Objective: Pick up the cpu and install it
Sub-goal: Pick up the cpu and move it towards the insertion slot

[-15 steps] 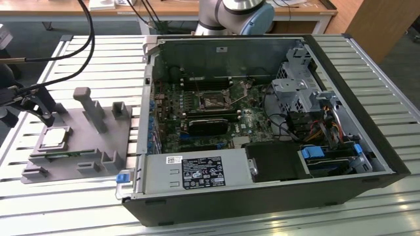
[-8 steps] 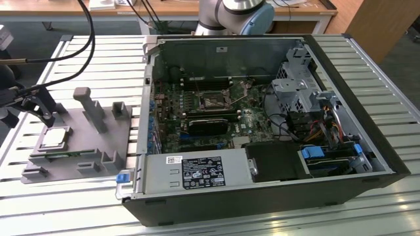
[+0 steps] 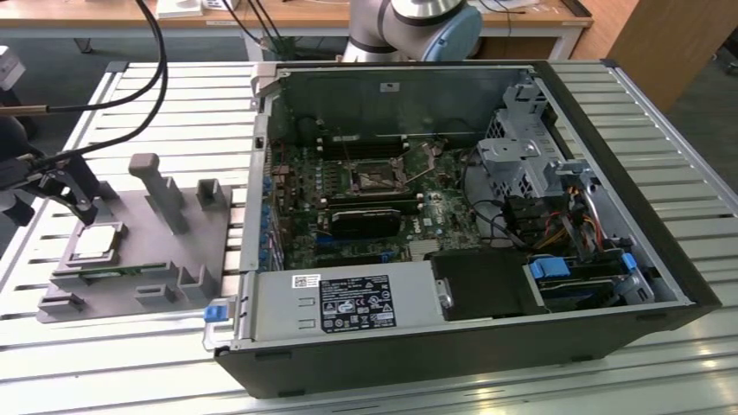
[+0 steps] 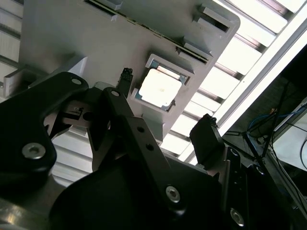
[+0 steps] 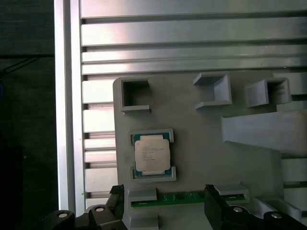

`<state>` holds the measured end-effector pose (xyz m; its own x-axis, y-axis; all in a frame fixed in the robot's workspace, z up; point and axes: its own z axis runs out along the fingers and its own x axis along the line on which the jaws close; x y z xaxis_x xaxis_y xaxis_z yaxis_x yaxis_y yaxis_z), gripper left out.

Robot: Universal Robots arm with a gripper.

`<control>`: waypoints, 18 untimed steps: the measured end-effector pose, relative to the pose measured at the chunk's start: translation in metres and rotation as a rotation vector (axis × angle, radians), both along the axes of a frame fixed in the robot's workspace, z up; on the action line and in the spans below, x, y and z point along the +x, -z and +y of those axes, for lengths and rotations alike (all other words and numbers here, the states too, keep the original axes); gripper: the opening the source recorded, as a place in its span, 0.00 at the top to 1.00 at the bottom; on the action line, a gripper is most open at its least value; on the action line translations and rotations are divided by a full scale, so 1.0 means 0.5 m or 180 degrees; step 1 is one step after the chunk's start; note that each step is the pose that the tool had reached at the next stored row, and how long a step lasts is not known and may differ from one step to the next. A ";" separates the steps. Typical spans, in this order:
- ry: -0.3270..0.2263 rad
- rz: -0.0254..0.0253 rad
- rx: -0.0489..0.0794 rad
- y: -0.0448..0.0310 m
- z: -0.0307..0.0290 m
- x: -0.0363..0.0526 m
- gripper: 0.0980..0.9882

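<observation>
1. Exterior view's far left: the pincer [image 3: 72, 201] hung over the grey fixture [image 3: 138, 259] with its jaws apart and nothing between them.
2. The cpu [image 3: 95, 242] sat flat in a pocket on the fixture, silver top up. It was just below the pincer tips and untouched.
3. In both wrist views the cpu [image 4: 159, 87] [image 5: 151, 153] lay in its framed pocket. The black fingers [image 5: 118, 196] were spread wider than the chip and clear of it.
4. First wrist view: a green strip [image 5: 168, 199] sat in a slot near the cpu, between the fingers.
5. The fixture rested on the slatted worktop [image 3: 150, 95], just beside the case [image 3: 461, 346].
6. Centre: the case lay open with the motherboard [image 3: 346, 181] exposed. The socket [image 3: 375, 180] was mid-board, with a dark heatsink [image 3: 366, 220] beside it.
7. Exterior view's right: the drive cage [image 3: 519, 160] stood inside the case.
8. The arm base [image 3: 416, 26] stood behind the case.
</observation>
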<state>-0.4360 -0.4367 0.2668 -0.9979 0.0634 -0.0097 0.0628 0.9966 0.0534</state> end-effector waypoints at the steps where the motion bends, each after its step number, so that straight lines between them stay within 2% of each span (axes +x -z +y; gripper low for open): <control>1: 0.0000 0.0000 0.0000 0.000 0.000 0.000 0.26; 18: -0.0043 0.0000 0.0000 0.011 0.000 0.000 0.26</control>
<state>-0.4361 -0.4367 0.2612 -0.9987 0.0499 -0.0097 0.0494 0.9974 0.0533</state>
